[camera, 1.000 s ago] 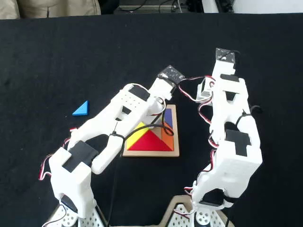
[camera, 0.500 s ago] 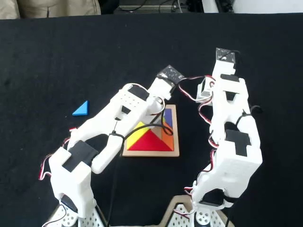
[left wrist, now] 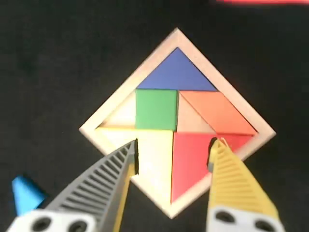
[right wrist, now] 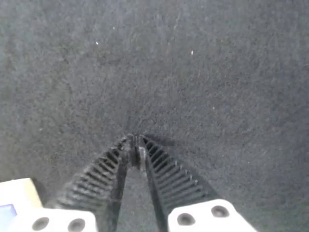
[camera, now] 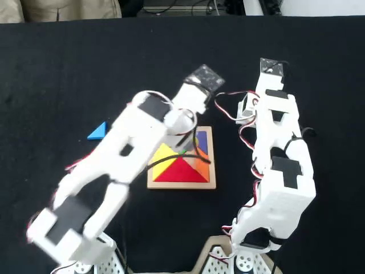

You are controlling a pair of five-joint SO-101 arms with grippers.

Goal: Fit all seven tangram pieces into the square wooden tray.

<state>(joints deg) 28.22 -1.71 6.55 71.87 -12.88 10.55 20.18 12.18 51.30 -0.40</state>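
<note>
- Over the square wooden tray (left wrist: 126,82), the left gripper (left wrist: 174,145) hovers with its jaws partly open and nothing between them, one tip above the yellow triangle (left wrist: 154,159), the other above the red triangle (left wrist: 193,164).
- In the tray six pieces lie flat: those two, the dark blue triangle (left wrist: 176,72), the green square (left wrist: 155,109), the orange parallelogram (left wrist: 217,112) and a small peach triangle (left wrist: 193,121).
- A pale triangular slot (left wrist: 120,116) shows bare wood, touching the green square.
- The light blue triangle (camera: 97,131) lies on the black cloth (camera: 68,68), well apart from the tray, on the left arm's (camera: 131,148) side.
- The right gripper (right wrist: 134,145) is pinched closed on nothing, low over the cloth, near a tray corner (right wrist: 14,191).
</note>
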